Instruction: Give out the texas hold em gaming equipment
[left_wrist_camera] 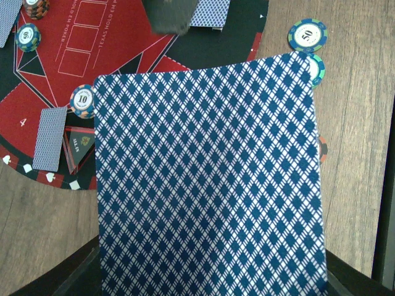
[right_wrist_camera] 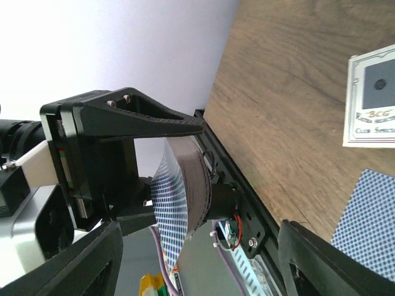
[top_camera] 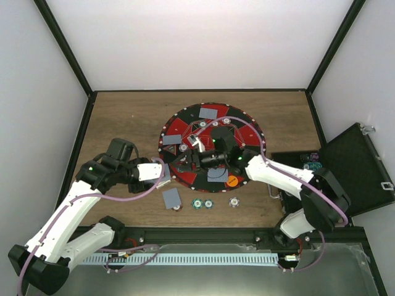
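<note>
- One round red-and-black mat [top_camera: 179, 126].
- One open black case [top_camera: 358, 169].
- Four single face-down cards [top_camera: 208, 112] in the overhead view; three on the mat, one off.
- At least three chips [top_camera: 197, 203] on bare wood.
- One orange disc [top_camera: 232, 181].
- Two robot arms [top_camera: 68, 216].

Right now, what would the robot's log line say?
left gripper: shut on card deck | right gripper: open, empty | chips: on mat and table
</note>
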You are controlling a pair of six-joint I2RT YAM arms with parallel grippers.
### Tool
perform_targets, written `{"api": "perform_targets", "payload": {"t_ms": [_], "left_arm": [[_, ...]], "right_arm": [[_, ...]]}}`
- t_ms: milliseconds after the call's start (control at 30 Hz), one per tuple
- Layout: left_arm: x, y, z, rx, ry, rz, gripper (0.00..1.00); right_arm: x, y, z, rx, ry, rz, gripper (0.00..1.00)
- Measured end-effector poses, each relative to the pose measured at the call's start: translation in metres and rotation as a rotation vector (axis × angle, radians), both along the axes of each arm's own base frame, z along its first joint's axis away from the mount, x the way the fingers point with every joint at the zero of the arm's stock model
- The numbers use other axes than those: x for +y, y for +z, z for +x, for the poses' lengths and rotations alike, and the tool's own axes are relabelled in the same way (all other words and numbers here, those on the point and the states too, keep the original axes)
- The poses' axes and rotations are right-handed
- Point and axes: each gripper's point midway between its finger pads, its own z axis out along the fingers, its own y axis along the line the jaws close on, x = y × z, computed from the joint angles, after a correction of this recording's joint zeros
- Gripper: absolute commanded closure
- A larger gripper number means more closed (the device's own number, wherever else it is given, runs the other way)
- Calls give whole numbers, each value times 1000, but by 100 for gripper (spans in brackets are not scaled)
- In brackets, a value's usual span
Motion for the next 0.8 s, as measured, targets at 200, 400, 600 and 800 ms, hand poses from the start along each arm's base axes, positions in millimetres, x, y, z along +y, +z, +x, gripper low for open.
{"api": "perform_targets", "payload": {"t_ms": [200, 400, 600, 800], "left_arm": [[0, 0, 0, 1, 0, 0, 95], [0, -1, 0, 3, 0, 1, 95], [0, -1, 0, 3, 0, 1, 95], [0, -1, 0, 5, 0, 2, 95]], "right_arm": [[24, -13, -8, 40, 50, 5, 30], [41, -21, -13, 64, 87, 7, 30], [58, -19, -21, 64, 134, 35, 30], [77, -31, -26, 89, 172, 26, 32]]}}
